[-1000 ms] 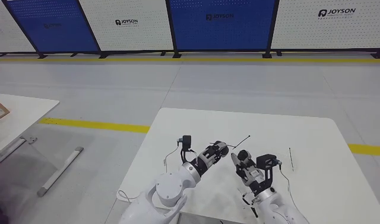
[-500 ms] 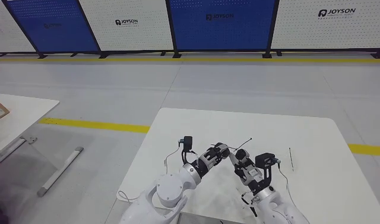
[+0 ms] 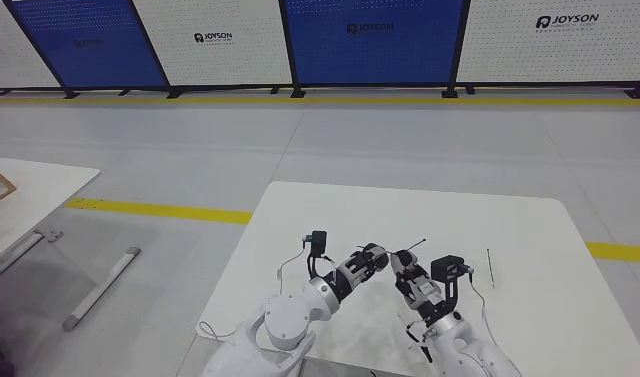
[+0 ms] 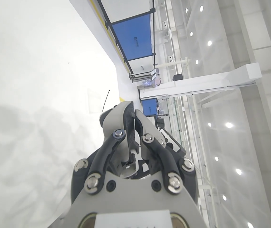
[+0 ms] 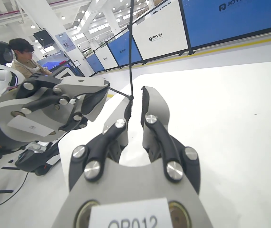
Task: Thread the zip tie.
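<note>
The left gripper (image 5: pixel 107 88) clamps a black zip tie (image 5: pixel 130 48) by its tail above the white table (image 3: pixel 500 217); a second tie's tail sits in the held tie's head by 1 finger of the right gripper (image 5: pixel 136 94), jaws narrowly parted. Unclamped there, it could swing off line.

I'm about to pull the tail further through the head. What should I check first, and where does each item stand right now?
1. Left gripper shut on the zip tie at its tail end: ok.
2. Right gripper clamping the second tie's strap: not ok; its fingers stand apart and the strap lies against one of them.
3. Head of the second tie free and pointing up: ok.
4. Second tie's tail in the held tie's head: ok.
5. Both grippers close together above the table: ok.
6. Spare zip tie lying apart from both grippers: ok.
</note>
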`<state>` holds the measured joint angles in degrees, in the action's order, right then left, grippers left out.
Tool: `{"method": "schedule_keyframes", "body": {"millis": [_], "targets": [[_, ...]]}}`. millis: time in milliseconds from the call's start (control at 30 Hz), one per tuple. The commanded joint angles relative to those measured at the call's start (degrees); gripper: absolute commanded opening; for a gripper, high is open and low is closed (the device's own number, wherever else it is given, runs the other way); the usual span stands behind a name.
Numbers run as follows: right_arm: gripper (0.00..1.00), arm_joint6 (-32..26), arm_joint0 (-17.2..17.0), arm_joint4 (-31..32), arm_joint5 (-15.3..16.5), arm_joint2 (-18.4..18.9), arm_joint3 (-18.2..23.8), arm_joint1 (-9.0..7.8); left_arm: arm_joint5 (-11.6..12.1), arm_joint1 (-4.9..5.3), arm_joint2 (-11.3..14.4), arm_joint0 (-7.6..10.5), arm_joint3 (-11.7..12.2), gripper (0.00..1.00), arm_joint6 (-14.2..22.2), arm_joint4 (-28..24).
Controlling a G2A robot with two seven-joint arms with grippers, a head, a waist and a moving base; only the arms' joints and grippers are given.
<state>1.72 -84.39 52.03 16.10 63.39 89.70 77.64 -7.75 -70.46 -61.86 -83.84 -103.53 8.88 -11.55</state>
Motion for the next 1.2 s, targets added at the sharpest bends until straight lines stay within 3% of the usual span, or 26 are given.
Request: {"method": "schedule_keyframes", "body": {"millis": [0, 267, 1167], "targets": [[0.0, 0.1, 0.0, -0.1, 0.0, 0.0, 0.0, -0.01, 0.0, 0.0, 0.0, 0.02, 0.0, 0.0, 0.0, 0.1], [0.0, 0.1, 0.2, -0.4, 0.2, 0.0, -0.4, -0.07, 0.0, -0.03, 0.1, 0.06, 0.1, 0.0, -0.2, 0.2], [0.0, -0.5, 0.2, -0.3, 0.2, -0.3, -0.8, -0.31, 4.5, 0.14, -0.8, -1.7, -2.6, 0.0, 0.9, -1.3]]}}
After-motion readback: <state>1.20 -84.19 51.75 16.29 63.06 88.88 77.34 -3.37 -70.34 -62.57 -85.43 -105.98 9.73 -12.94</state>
